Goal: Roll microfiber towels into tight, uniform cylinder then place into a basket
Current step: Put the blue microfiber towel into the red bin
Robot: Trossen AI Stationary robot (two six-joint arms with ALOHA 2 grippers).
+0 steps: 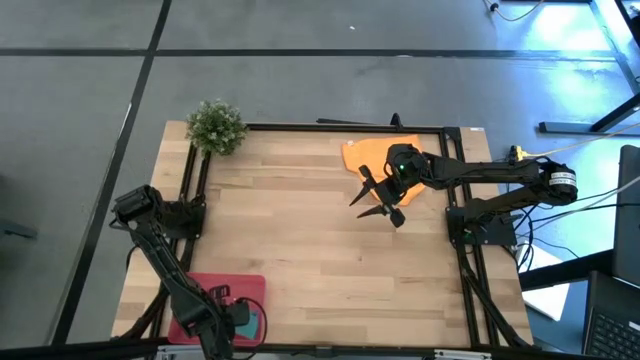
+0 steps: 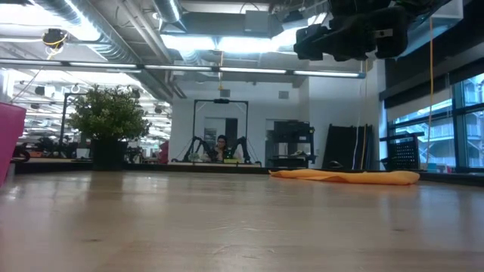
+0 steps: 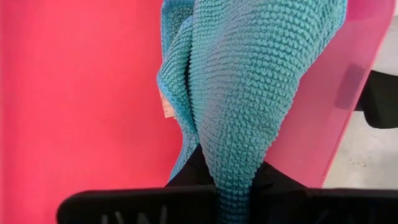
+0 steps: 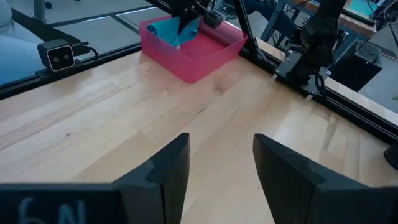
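The teal towel (image 3: pixel 249 81) is bunched in my left gripper (image 1: pixel 240 318), inside the red-pink basket (image 1: pixel 200 300) at the table's near left corner. The towel and basket (image 4: pixel 205 53) also show in the right wrist view. The orange towel (image 1: pixel 372 155) lies flat on the table at the far right and shows as a low strip in the low view (image 2: pixel 344 176). My right gripper (image 1: pixel 360 208) hovers open and empty above the table, just near-side of the orange towel, its fingers (image 4: pixel 168 168) apart over bare wood. My left gripper pinches a bunched fold of the teal towel (image 3: pixel 231 186) between its two fingers, several layers thick. The fingers come from above, pointing down into the basket. The towel reaches from the fingers down between the basket's walls (image 4: pixel 177 31); whether it lies on the basket's floor I cannot tell.
A small green potted plant (image 1: pixel 216 126) stands at the table's far left corner. Black frame rails run along the table's left, right and far edges. Bare wood lies between the basket and the orange towel. A person sits far off in the room (image 2: pixel 221 147).
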